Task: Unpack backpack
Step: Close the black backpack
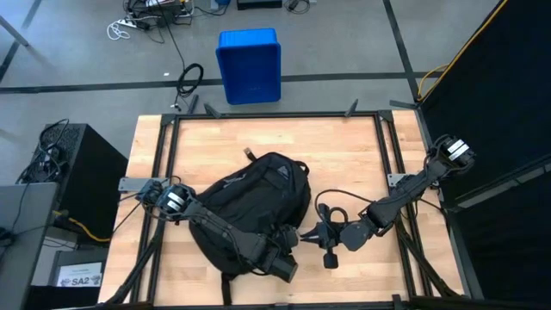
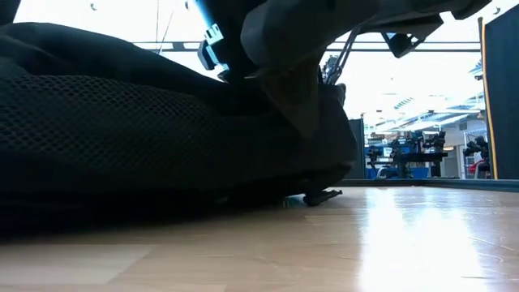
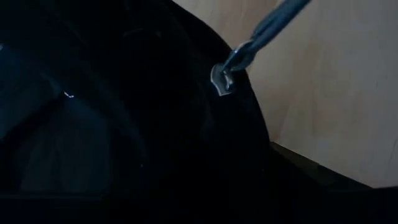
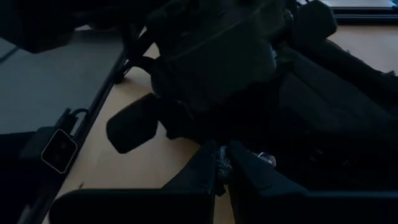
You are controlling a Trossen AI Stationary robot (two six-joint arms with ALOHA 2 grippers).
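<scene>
The black backpack (image 1: pixel 254 202) lies flat on the wooden table (image 1: pixel 344 146), and it fills the left of the low view (image 2: pixel 122 122). My left gripper (image 1: pixel 284 263) reaches over the backpack to its near right end, close against the dark fabric (image 3: pixel 124 124). My right gripper (image 1: pixel 320 234) stands just right of the backpack's near end, shut on a zipper pull (image 4: pixel 220 163). In the left wrist view a grey zipper slider (image 3: pixel 222 79) sits on the backpack's edge, and a thin grey pull (image 3: pixel 267 25) runs taut away from it. My right gripper pinches the small grey zipper pull (image 4: pixel 220 163) between the tips of its two fingers (image 4: pixel 249 167). It comes from the table's right side, slanting slightly down toward the backpack. The pull is drawn taut from the slider on the backpack's edge.
A blue plastic bin (image 1: pixel 250 65) stands on the floor beyond the table's far edge. Black frame rails (image 1: pixel 275 114) run along the table's edges. Bare wood shows to the right of the backpack (image 1: pixel 370 172) and along the far side.
</scene>
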